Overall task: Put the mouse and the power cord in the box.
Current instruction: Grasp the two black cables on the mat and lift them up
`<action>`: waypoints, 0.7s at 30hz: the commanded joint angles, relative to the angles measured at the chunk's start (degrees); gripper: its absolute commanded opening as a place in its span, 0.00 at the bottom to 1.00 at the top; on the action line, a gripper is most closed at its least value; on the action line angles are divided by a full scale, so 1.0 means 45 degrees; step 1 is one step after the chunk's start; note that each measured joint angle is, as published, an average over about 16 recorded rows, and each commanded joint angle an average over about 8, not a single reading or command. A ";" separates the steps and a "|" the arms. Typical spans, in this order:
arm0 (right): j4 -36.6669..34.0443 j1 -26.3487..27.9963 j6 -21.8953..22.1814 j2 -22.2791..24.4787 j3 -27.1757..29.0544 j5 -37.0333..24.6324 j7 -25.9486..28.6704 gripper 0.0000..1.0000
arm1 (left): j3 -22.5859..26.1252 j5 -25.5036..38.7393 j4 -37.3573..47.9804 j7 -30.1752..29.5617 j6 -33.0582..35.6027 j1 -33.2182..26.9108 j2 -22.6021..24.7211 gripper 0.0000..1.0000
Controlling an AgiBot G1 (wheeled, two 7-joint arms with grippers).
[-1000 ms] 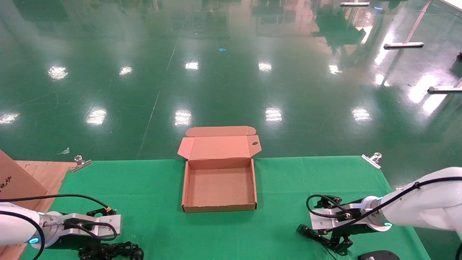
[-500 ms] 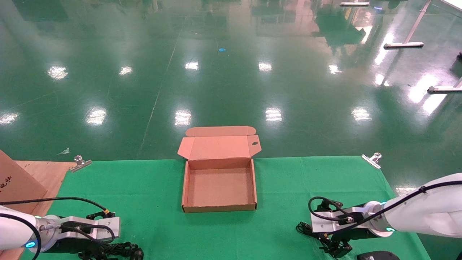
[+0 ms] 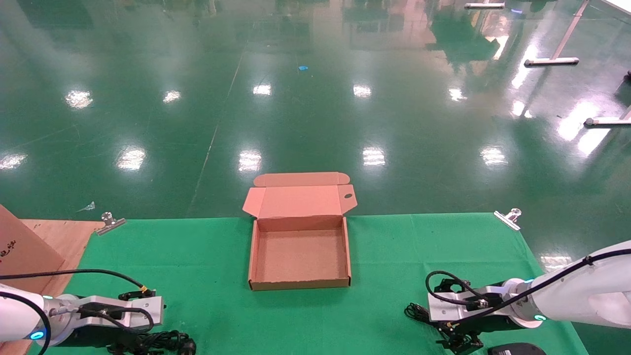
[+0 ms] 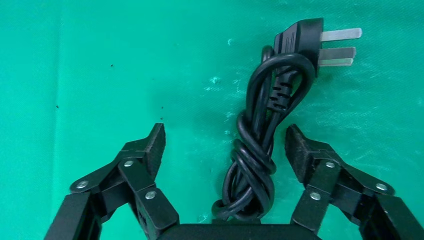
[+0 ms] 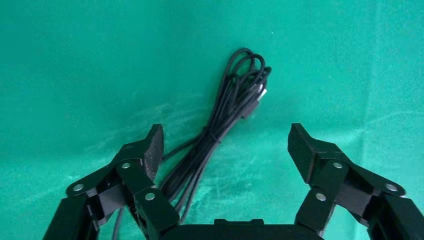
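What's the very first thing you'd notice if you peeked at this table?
The open, empty brown box in the middle of the green table catches the eye first, its flap lid folded back. Near the front edge, the left pincer hangs open over the knotted power cord, and the right pincer hangs open over the thin bundled cable of the mouse.
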 commanded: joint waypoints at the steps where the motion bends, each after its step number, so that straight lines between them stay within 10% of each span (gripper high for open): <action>1: -0.0022 -0.0002 -0.0062 0.0011 0.0019 0.0028 -0.0022 0.00 | -0.0013 -0.0018 0.0019 0.0031 0.0025 -0.0016 -0.0020 0.00; 21: -0.0137 -0.0008 -0.0457 0.0199 0.0144 0.0201 -0.0076 0.00 | -0.0042 -0.0060 0.0084 0.0398 0.0444 0.0093 -0.0047 0.00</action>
